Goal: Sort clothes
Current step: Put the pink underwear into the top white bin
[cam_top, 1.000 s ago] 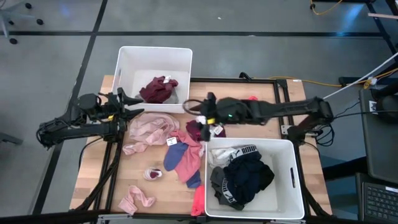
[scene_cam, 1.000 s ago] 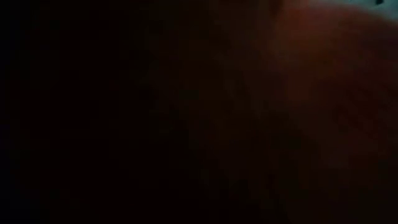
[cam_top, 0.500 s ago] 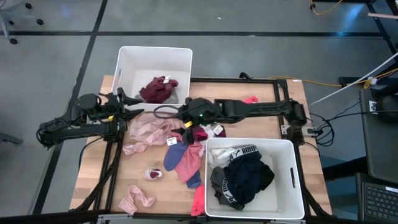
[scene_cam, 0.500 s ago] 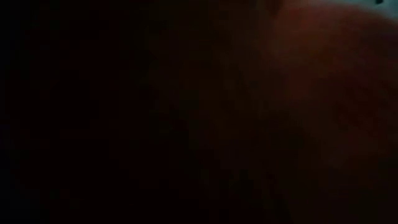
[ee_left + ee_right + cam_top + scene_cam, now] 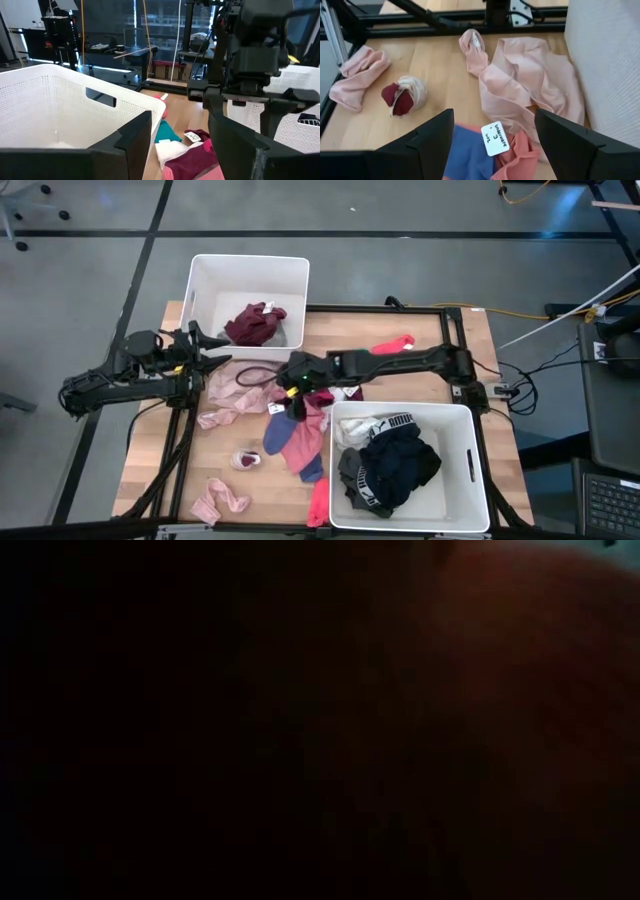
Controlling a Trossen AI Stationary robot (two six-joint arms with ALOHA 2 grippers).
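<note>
The right gripper (image 5: pixel 285 395) hangs wide open, empty, over the blue garment (image 5: pixel 281 430). That garment's long axis runs toward the table's front edge. The left gripper (image 5: pixel 222 352) waits open beside the rear bin (image 5: pixel 200 280)

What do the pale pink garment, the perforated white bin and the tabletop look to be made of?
Pale pink garment: soft thin knit fabric, matte; it lies in limp folds and creases. White bin: likely moulded plastic, semi-matte; its stiff walls carry rows of tiny holes and a cut-out handle. Tabletop: light wood or wood-look laminate, smooth, with faint grain lines.
</note>
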